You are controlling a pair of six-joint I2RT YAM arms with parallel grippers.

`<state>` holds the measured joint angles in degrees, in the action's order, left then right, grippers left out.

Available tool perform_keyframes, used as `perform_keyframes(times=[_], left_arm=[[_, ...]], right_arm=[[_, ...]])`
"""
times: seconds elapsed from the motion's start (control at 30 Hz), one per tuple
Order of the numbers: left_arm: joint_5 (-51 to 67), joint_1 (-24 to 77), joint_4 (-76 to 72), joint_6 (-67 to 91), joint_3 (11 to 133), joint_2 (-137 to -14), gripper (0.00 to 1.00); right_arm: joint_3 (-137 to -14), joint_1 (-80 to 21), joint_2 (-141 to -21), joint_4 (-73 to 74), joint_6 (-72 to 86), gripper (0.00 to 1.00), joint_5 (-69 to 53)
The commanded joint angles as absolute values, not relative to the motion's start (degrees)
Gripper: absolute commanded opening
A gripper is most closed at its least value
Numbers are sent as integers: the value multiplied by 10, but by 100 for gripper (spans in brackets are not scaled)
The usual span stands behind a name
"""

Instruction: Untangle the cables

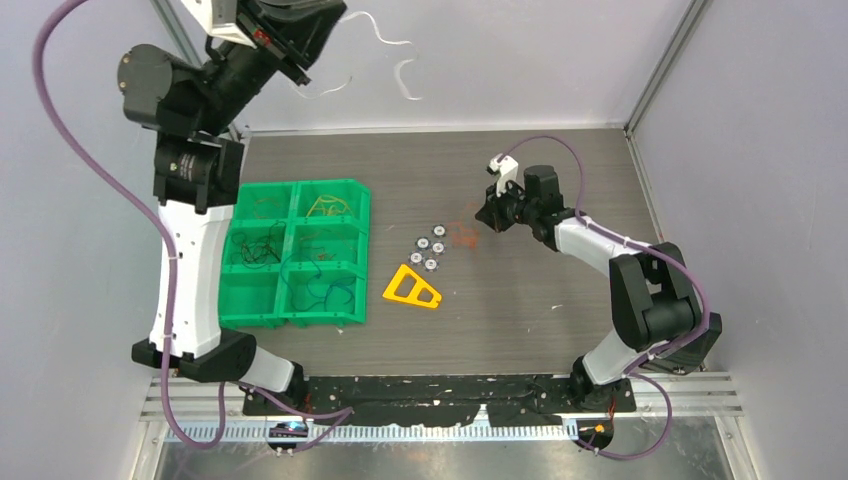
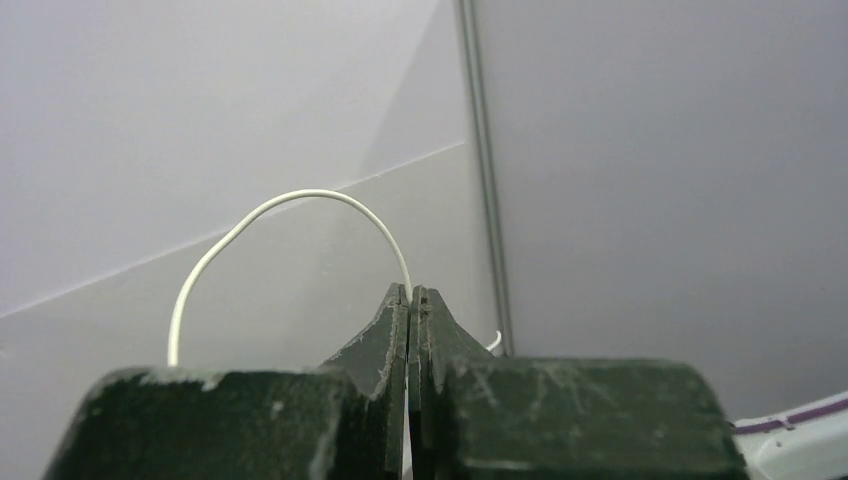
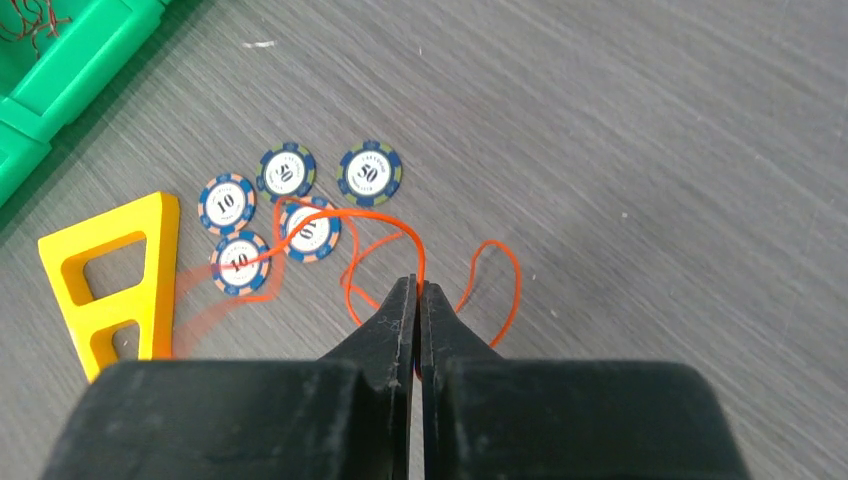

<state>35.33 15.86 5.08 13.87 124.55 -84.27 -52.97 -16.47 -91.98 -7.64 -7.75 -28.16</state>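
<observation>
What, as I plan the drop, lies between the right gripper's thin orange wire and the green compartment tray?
Five blue poker chips and a yellow triangular plastic frame lie between the green tray and the orange wire, which crosses some chips.

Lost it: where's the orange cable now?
Right wrist view: the orange cable is pinched in the right gripper, looping over the poker chips beside the yellow triangle.

- Left chip (image 3: 227, 203) on worktop (image 3: 650, 150): "10".
- Upper chip (image 3: 286, 170): "50".
- Right chip (image 3: 370, 172): "50"; the small lettering round it is too blurred to read.
- Lower chip (image 3: 240, 262): "10".
- Middle chip (image 3: 308, 230): "10", seen sideways, with the orange cable (image 3: 419, 265) crossing it.
- Top and left wrist views: nothing readable.
</observation>
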Motion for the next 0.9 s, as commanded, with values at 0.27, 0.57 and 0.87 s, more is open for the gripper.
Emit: perform_keyframes(times=[0.27,0.57,0.87], left_arm=[[335,34,149,195,1064,-799,0],[407,-64,371,50,958,-738,0],[438,-215,697,-192,978,-715,0]], right_arm=[[-589,-122,-893,30,-67,5,-320],[-589,-121,-858,61,-97,5,-325],[-584,-121,-850,72,-109,5,-337]])
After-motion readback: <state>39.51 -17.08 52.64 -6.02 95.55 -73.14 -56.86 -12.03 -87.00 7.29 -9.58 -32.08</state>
